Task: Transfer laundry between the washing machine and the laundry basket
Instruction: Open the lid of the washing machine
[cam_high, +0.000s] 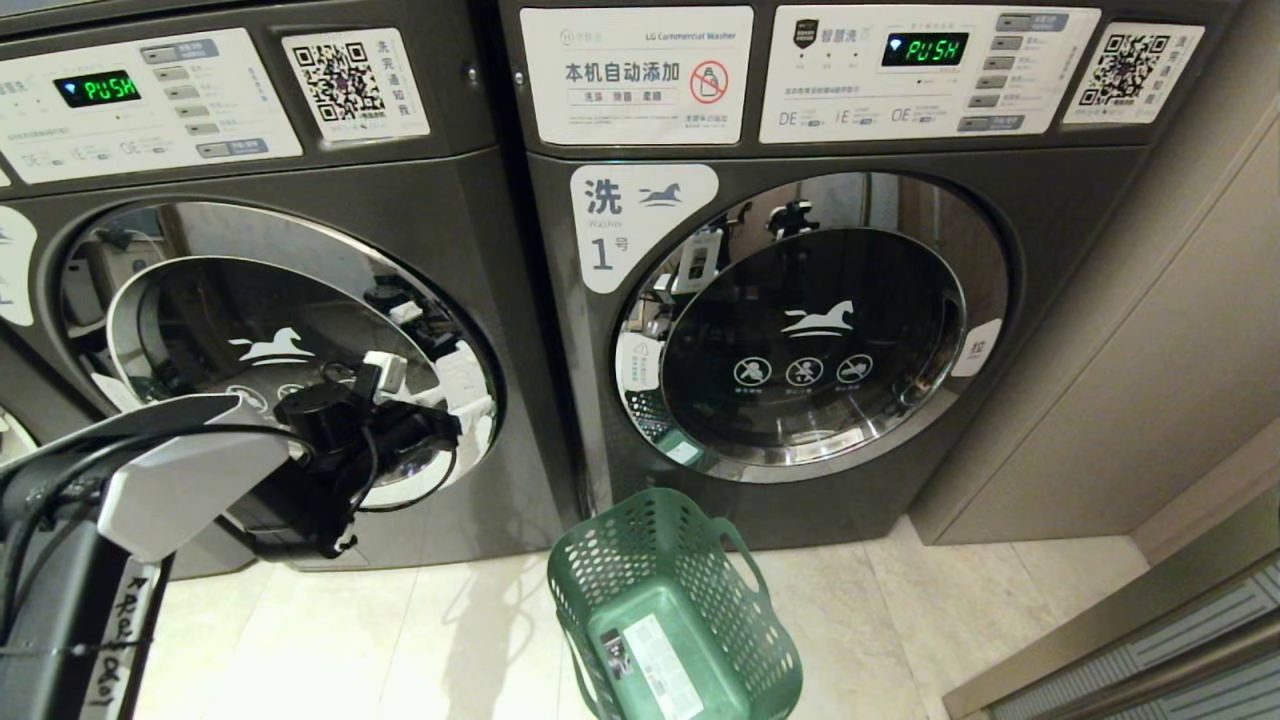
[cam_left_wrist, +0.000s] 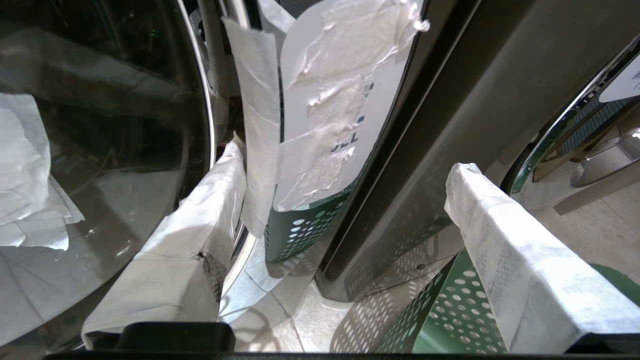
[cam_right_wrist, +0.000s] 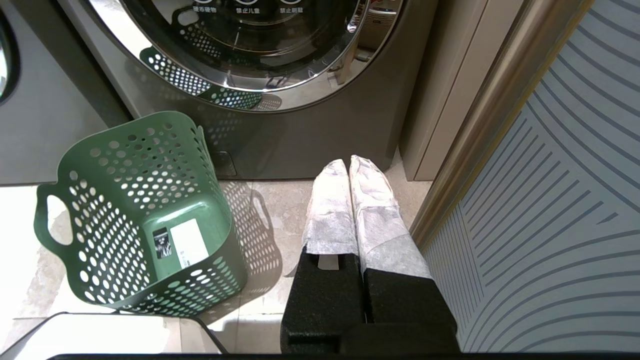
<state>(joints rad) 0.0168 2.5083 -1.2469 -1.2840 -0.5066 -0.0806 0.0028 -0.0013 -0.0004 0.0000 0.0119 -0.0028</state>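
The left end effector (cam_high: 470, 405) hovers wide open and empty at the right rim of the left washing machine (cam_high: 300, 330) door. The empty laundry basket (cam_high: 670, 610) sits below and to its right on the floor; the right end effector (cam_right_wrist: 352, 167), fingers pressed together, hangs just beside the basket, nearer to it.

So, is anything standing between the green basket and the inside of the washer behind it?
Yes. The washer's round door is shut, right behind the basket. The left washer's door, where the left gripper hangs with fingers open, is shut too.
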